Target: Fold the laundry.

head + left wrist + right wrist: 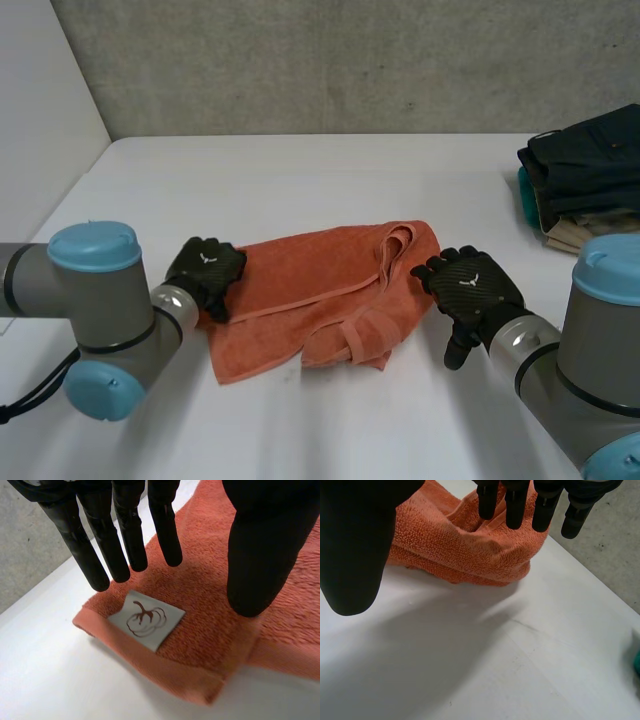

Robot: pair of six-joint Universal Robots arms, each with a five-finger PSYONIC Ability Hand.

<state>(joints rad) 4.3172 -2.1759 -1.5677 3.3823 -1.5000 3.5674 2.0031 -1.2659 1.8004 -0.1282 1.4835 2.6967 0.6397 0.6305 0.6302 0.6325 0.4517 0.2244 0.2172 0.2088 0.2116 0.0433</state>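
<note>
Seen from above, two robot arms reach forward side by side. The left arm, grey with light-blue caps, bends at its joint and ends in the black left hand, turned palm down. The right arm, built the same way, ends in the black right hand, also palm down, well apart from the other hand. In the left wrist view, the left hand's fingers hang straight and close together, with the thumb set apart from them, grasping nothing. In the right wrist view, the right hand's fingers are likewise straight, its thumb spread wide, grasping nothing.
</note>
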